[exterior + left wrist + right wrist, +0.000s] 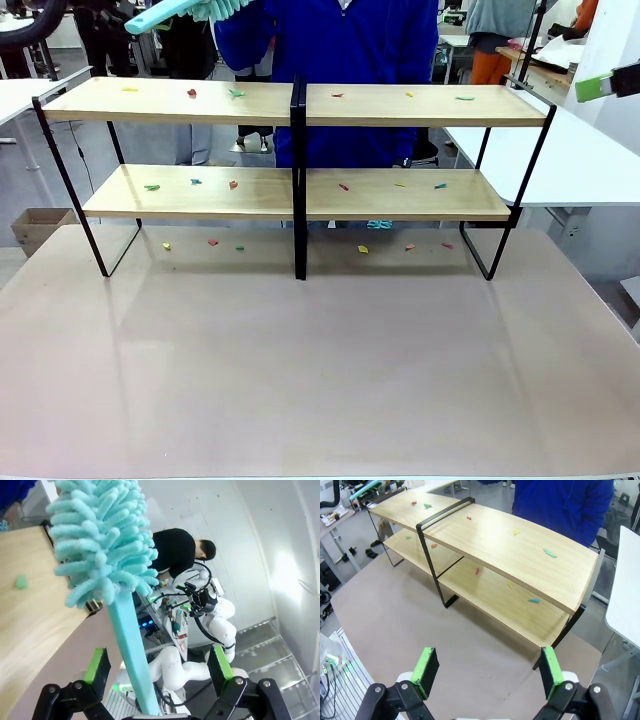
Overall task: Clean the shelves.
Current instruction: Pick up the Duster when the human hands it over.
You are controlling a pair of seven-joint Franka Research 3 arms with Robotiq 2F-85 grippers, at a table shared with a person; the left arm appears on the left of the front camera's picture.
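Left wrist view: your left fingers [96,666] stand wide apart. The teal handle of the duster [102,545] runs up between them, and as far as you can see neither green pad presses on it. Its fluffy head sits beyond the fingertips, over the top board of the shelves [30,615]. In the front view the duster hangs above the shelves' left half, in front of the person [340,40] in blue who stands behind them. Which hand carries it you cannot tell. I judge the step in hand to be taking the duster, with no wiping begun. Your next move calls for closing squarely on the handle, low enough to leave the head free. Then check the hold before you sweep.

Your right fingers [426,672] are wide too, with nothing between them. They hover off the shelves' right end, looking down along both boards.

The shelves stand toward the far side of the surface [320,380]. Both boards are dotted with small coloured scraps [237,93], and more scraps lie on the surface beneath the lower board. The surface is pale and matt, with a faint reflection of the black frame in front of the shelves.

Around the room, a white table [590,160] runs off the shelves' right end. A cardboard box [40,228] sits on the grey floor off the left end.
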